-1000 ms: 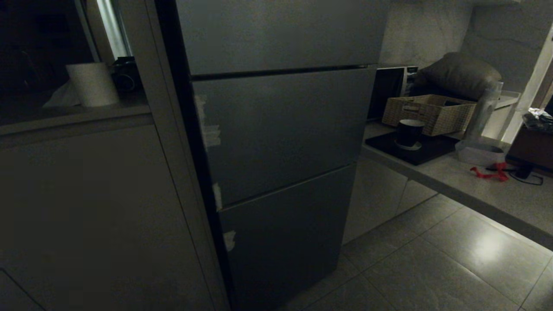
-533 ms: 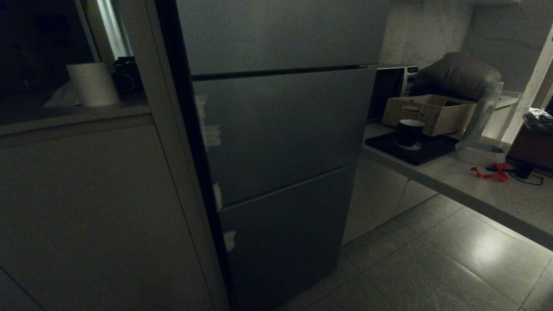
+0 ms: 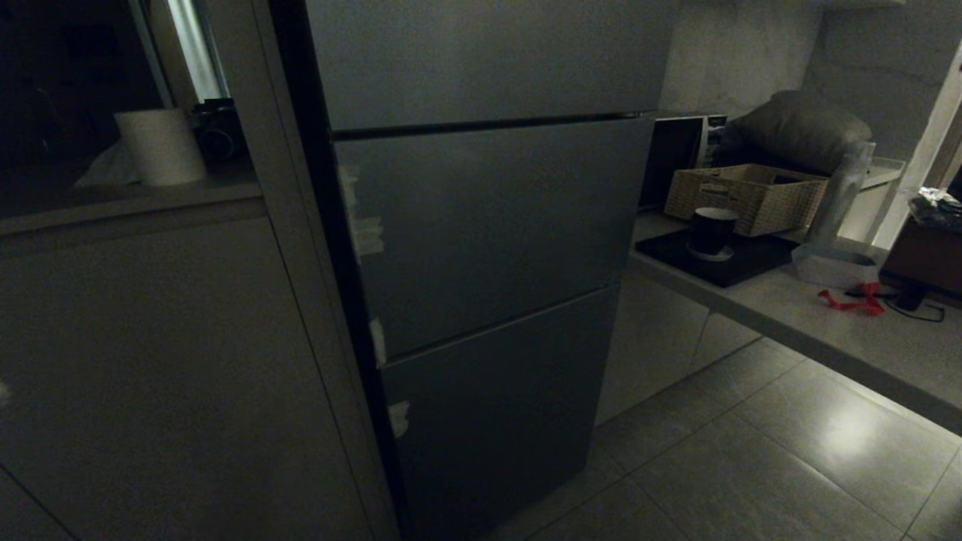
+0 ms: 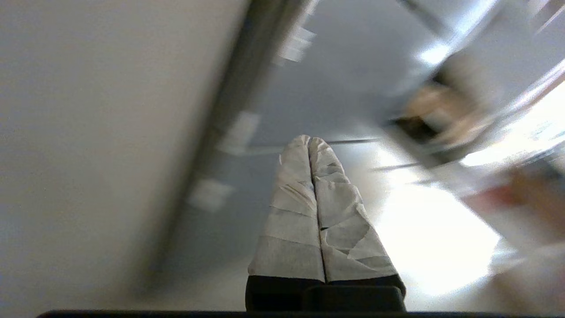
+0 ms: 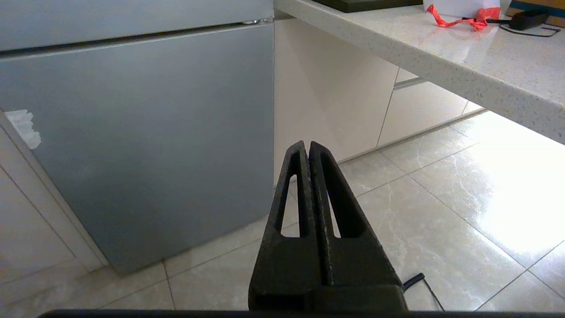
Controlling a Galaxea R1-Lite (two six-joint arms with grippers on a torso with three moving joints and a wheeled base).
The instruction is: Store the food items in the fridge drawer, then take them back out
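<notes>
Dark grey fridge (image 3: 481, 248) fills the frame's middle, all three doors shut, so the drawer and food stay unseen. Left hand (image 4: 309, 143), taped fingers pressed together and empty, points at it; right hand (image 5: 307, 148) likewise closed, empty. Opening comes first, I judge: a door edge needs catching.

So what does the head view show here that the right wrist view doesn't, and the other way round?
Only the head view: all three stacked panels of the fridge, every one closed, a paper roll on the ledge to its left, and a wicker basket and dark cup on the counter. Only the right wrist view: the right gripper, shut and empty, low above the floor tiles. Both: the fridge's bottom panel, the counter and the red scrap on it.
</notes>
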